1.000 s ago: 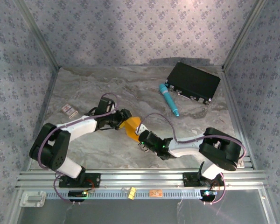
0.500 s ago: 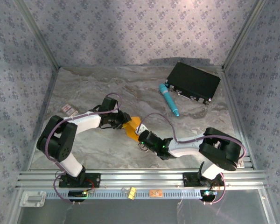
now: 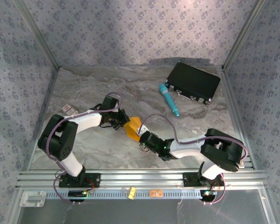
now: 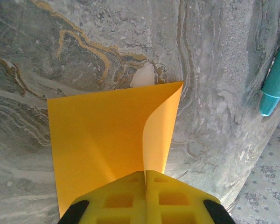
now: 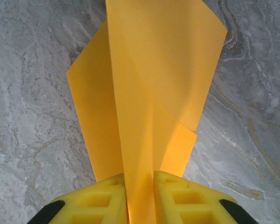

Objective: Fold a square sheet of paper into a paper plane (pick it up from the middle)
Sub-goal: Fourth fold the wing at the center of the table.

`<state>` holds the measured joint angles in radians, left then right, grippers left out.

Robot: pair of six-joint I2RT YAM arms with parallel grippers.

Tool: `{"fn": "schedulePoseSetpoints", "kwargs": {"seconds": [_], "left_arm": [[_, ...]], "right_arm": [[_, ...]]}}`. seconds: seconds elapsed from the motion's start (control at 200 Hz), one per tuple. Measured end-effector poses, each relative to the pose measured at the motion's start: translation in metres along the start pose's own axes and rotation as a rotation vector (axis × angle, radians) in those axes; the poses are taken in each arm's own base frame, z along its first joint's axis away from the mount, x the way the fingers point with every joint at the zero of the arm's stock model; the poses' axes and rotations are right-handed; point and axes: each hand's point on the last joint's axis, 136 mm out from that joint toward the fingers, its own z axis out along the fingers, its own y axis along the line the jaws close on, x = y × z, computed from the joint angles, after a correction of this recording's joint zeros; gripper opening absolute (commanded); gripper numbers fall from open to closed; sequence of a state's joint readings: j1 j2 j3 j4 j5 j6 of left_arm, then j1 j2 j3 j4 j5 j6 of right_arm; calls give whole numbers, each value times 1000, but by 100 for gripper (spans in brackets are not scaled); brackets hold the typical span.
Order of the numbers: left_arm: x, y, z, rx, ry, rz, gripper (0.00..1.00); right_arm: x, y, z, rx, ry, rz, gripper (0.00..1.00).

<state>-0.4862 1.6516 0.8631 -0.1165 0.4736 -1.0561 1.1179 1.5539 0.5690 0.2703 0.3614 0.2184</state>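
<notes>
While left tool pinches square sheet of paper, right tool clamps its other side.

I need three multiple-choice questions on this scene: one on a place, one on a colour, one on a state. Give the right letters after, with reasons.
1. The box lies: A) far right; B) near left; C) centre.
2. The paper is: A) teal; B) orange-yellow; C) white.
3. The left gripper is: A) open; B) shut, empty; C) shut on the paper.
Letters: A, the top view shows it far back, on the right; B, both wrist views show that colour; C, its jaws meet on the paper.
</notes>
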Motion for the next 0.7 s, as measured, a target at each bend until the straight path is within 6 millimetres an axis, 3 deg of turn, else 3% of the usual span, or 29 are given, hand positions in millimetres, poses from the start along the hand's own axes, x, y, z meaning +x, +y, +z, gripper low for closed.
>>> {"fn": "schedulePoseSetpoints", "kwargs": {"seconds": [0.27,0.345,0.51,0.7], "left_arm": [[1,2,0,-10,2,-4,3],[1,2,0,-9,2,-4,12],[-1,-1,-9,-3,-32,18,49],[-6,-11,-34,13,-115,58,61]], "right_arm": [[1,3,0,-16,5,0,14],[2,4,0,-24,6,2,12],[4,6,2,-41,18,9,11],[10,9,9,-67,41,50,11]]}}
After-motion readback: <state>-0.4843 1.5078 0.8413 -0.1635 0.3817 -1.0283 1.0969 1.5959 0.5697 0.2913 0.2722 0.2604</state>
